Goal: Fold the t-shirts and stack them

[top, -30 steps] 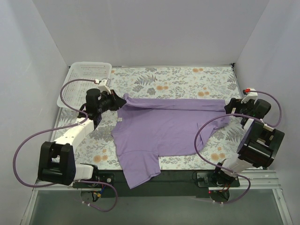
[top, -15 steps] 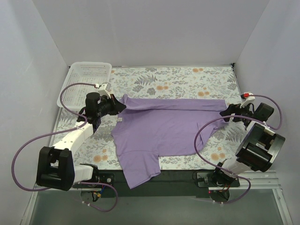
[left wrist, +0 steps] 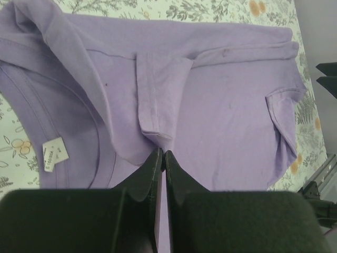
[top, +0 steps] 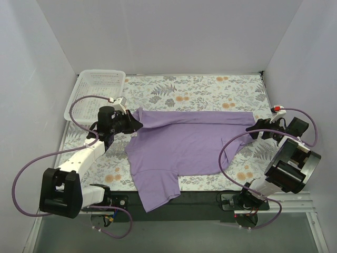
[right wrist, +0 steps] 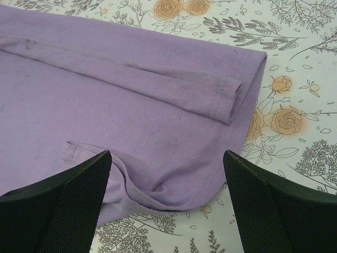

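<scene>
Shirt: the purple t-shirt (top: 179, 145) lies spread across the middle of the floral table (top: 210, 87), its far edge turned over in a narrow band
Left claw: the left gripper (left wrist: 162, 154) is pinched closed on a fold of cloth near the collar
Right claw: the right gripper (right wrist: 166, 158) is spread wide above the hem corner, holding nothing
Progress: early, by my judgement; one fold begun, the side folds and stacking are left
Basket: the white basket (top: 97, 89) sits far left, apart from the shirt

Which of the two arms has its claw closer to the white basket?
Left. The left gripper, shut on the purple t-shirt, sits close beside the basket; the right gripper hangs open at the shirt's opposite end, far from it.
</scene>
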`<state>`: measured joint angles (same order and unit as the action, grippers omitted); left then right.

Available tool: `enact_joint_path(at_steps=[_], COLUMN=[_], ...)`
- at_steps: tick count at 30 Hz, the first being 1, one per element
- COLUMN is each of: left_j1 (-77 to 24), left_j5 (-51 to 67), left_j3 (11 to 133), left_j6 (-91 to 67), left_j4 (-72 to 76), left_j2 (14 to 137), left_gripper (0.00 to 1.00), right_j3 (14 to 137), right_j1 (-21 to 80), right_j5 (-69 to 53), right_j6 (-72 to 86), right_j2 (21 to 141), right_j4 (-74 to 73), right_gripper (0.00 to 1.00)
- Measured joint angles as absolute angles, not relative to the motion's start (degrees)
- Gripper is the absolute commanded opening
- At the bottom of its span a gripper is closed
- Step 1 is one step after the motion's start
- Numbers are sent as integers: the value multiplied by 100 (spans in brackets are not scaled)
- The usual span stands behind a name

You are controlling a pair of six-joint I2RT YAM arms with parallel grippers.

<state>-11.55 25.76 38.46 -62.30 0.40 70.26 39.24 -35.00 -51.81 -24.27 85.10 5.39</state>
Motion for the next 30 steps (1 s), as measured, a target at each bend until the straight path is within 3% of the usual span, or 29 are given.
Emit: enact_joint_path(at_steps=[4,5,8,9,13,16,30], left_j1=[-1223,-1236,-1262,-1260,-1256,-1256,-1260], left_j5=[2567,2495,2110,1992,1634,1656,443], left_j3=[3854,3881,3951,3951,3986,4077,5717], left_j6=[-6287,-6340,-6451,-6475,-6493,-6438,-6716], left_j4=[-489,-764,-1520,-1693,-2095,-2008,-1507], left_j2=[6884,6834,6458,6267,5288,5212,8836], left_gripper=[33,52,70,72,73,70,48], right_j3=[3924,3924,3924,3924,3924,3927,4088], right_j1=[-3538,-3542,-3557,-3559,-3562,-3562,-3562], right_j5=[-5229,-5234,-5253,-5264,-5293,-5345,-5889], right_j6=[-2480,-2512,-2617,-2648,-2738,-2801,-3201], right_j2=[8488,8466,8340,8289,8189,8180,8178], right_j4=[381,336,242,220,113,-62,-1090], right_gripper=[93,93,93,93,93,93,93])
